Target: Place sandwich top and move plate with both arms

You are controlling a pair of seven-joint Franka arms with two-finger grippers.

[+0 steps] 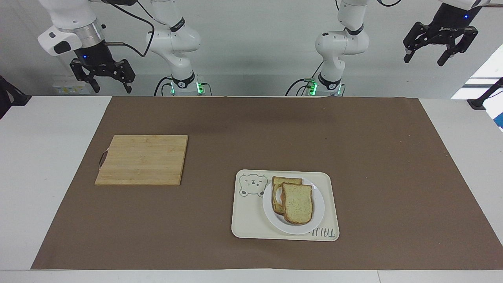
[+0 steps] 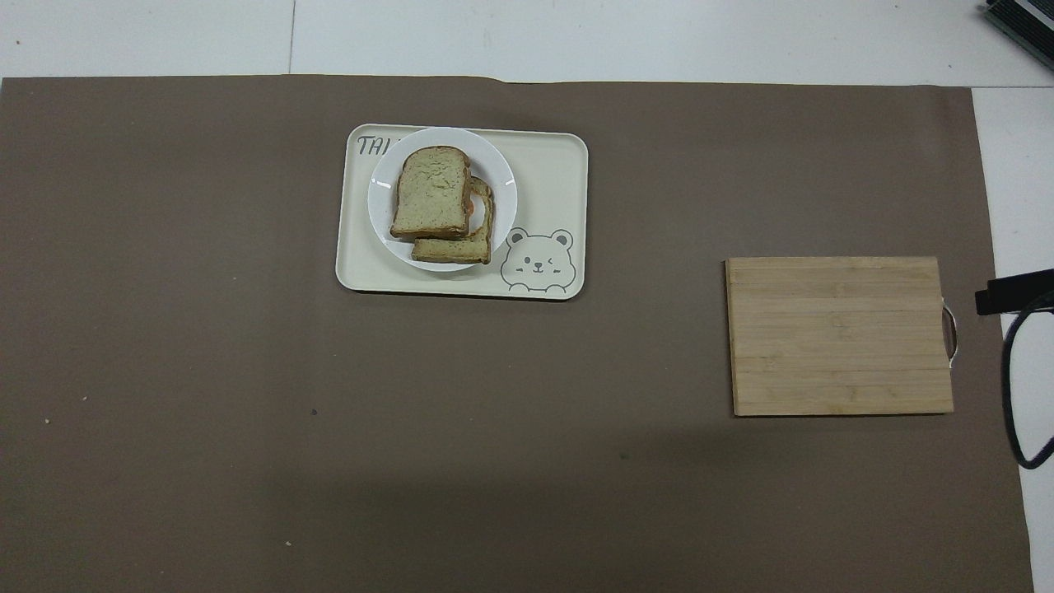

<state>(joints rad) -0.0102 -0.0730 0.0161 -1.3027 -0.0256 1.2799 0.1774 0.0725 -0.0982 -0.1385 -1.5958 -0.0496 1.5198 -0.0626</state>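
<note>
Sandwich top (image 1: 298, 203) lies askew on a darker slice (image 1: 279, 195), both on the plate (image 1: 317, 214), which sits on the bear tray (image 1: 247, 220) near the counter edge farthest from the robots. Placing appears done; moving the plate remains. Left gripper (image 1: 439, 43) and right gripper (image 1: 103, 77) wait raised, fingers spread, empty. The filling is mostly hidden.

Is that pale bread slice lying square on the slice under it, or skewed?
Skewed. The sandwich top lies flat but shifted, so the lower slice pokes out along two sides on the plate.
</note>
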